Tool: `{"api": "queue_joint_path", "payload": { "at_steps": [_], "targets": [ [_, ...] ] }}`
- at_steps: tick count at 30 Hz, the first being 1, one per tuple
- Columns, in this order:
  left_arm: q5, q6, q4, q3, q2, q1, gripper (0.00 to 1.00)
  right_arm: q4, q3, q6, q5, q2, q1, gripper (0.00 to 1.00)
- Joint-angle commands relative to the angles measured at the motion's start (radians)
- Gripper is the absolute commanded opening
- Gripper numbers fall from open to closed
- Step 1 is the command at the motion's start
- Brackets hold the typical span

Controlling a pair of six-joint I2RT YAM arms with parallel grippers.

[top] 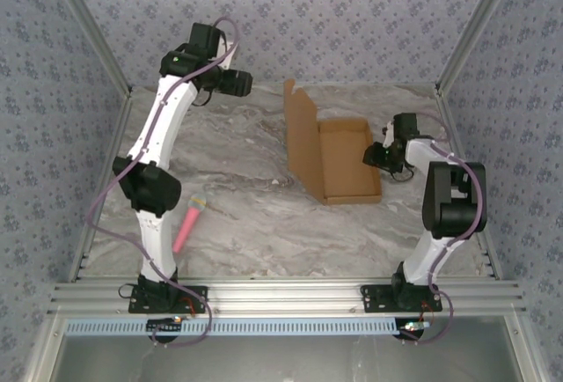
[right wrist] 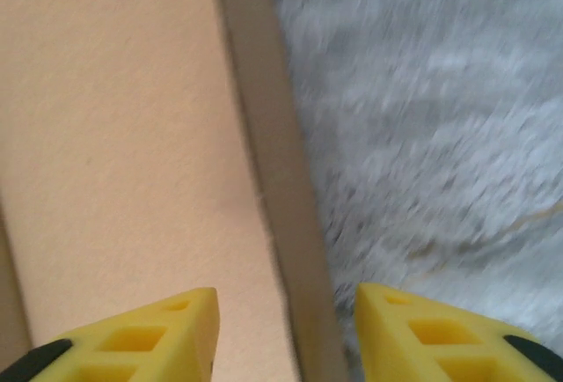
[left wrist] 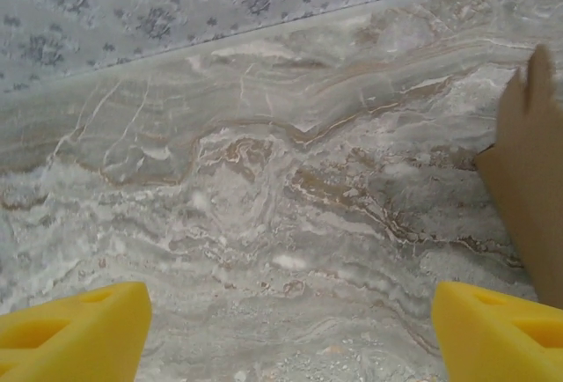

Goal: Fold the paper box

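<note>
Desk [top: 237, 224]: grey-white marble-pattern top with brown veining, matte finish; back wall [top: 352, 12] and both side walls papered pale blue-grey with a small repeating floral motif; slanted aluminium posts [top: 86, 34] stand at the corners where the walls meet; ribbed aluminium rail [top: 290, 295] spans the near edge, with a pale blue slotted strip [top: 290, 326] just below it; light even and diffuse, shadows soft.

We see a desk [top: 237, 157] with a grey-and-tan marbled top. On its right half, toward the far side, lies the paper box [top: 345, 160]. It is a shallow, open brown cardboard tray with a long flap standing up along its left side. On the left half, nearer the front edge, a pink stick [top: 187, 228] lies flat at a slant, well apart from the box.
</note>
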Motion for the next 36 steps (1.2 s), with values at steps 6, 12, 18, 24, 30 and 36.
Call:
{"api": "queue_joint_path", "payload": {
  "at_steps": [6,12,18,24,30,36],
  "targets": [
    [0.039,-0.113,0.312,-0.485,-0.297,0.043,0.83,0.108,-0.149,0.116,-0.155,-0.16,0.023,0.59],
    [0.039,-0.185,0.475,-0.768,-0.426,0.064,0.82,0.146,-0.227,0.171,-0.159,-0.238,0.089,0.64],
    [0.031,-0.28,0.611,-1.023,-0.525,0.106,0.81,0.197,-0.264,0.225,-0.119,-0.239,0.188,0.64],
    [-0.004,-0.338,0.702,-1.21,-0.617,0.11,0.81,0.247,-0.261,0.267,-0.115,-0.193,0.269,0.62],
    [-0.098,-0.361,0.735,-1.315,-0.667,0.11,0.81,0.329,-0.243,0.333,-0.111,-0.128,0.349,0.61],
    [-0.136,-0.368,0.744,-1.38,-0.681,0.11,0.81,0.409,-0.216,0.395,-0.118,-0.05,0.413,0.58]
  ]
}}
